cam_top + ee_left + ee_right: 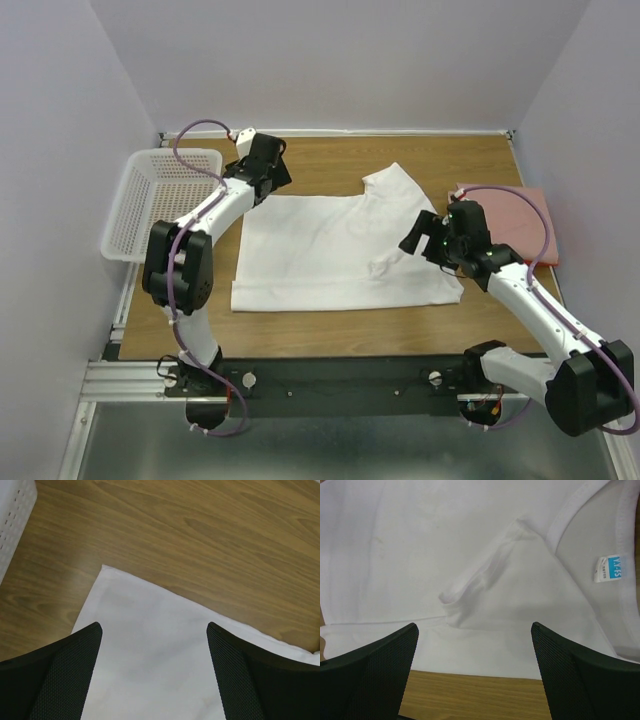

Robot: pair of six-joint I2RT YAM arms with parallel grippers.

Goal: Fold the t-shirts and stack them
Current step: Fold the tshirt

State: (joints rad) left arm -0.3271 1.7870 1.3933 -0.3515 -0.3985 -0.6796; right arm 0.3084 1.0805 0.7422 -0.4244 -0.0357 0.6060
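Note:
A white t-shirt (330, 250) lies spread on the wooden table, one sleeve pointing to the far side. My left gripper (268, 172) hangs open over its far left corner (150, 645). My right gripper (420, 235) hangs open over its right edge, where the cloth is creased; the collar and a blue label (609, 569) show in the right wrist view. A dusty pink folded shirt (520, 225) lies at the far right, partly behind my right arm. The red-orange and blue shirts are out of view.
A white perforated basket (155, 195) stands on the table's left edge and shows in the left wrist view (12, 515). Bare wood (330, 155) runs along the far side. Grey walls close in left, back and right.

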